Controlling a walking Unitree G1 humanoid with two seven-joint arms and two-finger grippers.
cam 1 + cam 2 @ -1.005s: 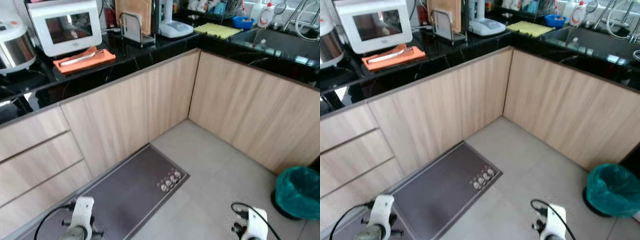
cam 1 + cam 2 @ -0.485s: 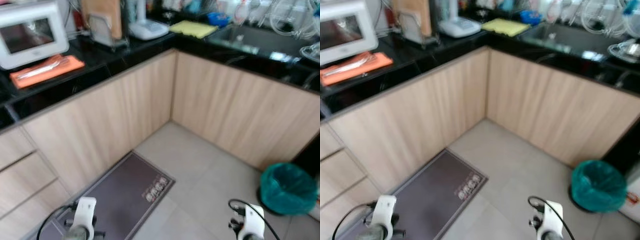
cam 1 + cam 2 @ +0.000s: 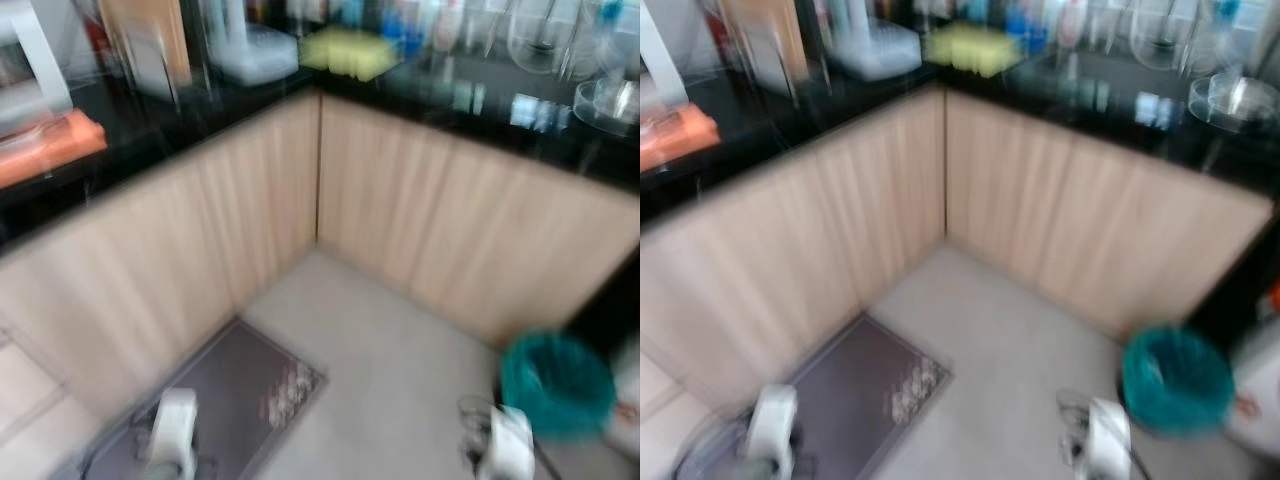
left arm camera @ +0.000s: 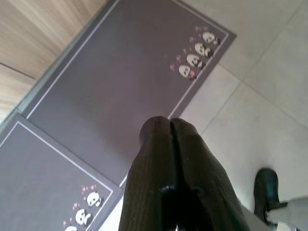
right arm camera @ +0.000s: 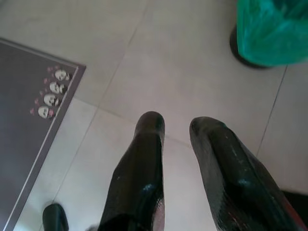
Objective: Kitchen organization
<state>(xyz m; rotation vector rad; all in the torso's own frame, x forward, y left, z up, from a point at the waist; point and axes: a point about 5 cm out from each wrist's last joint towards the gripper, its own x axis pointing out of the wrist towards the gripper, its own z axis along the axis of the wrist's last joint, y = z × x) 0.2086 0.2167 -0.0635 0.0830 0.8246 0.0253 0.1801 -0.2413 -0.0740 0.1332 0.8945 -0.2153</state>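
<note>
Both arms are moving sideways over the kitchen floor. My left gripper [image 4: 169, 126] is shut with nothing in it, above a dark grey floor mat [image 4: 120, 82] printed with small pandas. My right gripper [image 5: 178, 126] is open and empty over pale floor tiles [image 5: 183, 72]. The head views are blurred. They show an L-shaped black counter [image 3: 160, 125] on light wood cabinets [image 3: 440, 220]. On it lie a yellow cloth [image 3: 345, 50] near the corner and an orange cloth [image 3: 45, 145] at the left. Clear glassware [image 3: 610, 95] stands at the right.
A bin with a teal bag [image 3: 557, 385] stands on the floor at the right, close to the cabinets, and also shows as teal bag [image 5: 272, 29] beyond my right gripper. The mat [image 3: 230, 400] lies along the left cabinets. Open tiled floor [image 3: 390, 360] runs into the corner.
The whole picture has slid left and blurred, so the camera is turning right. The white oven has nearly left the frame and glassware has come in at the right. Arms are moving too.
</note>
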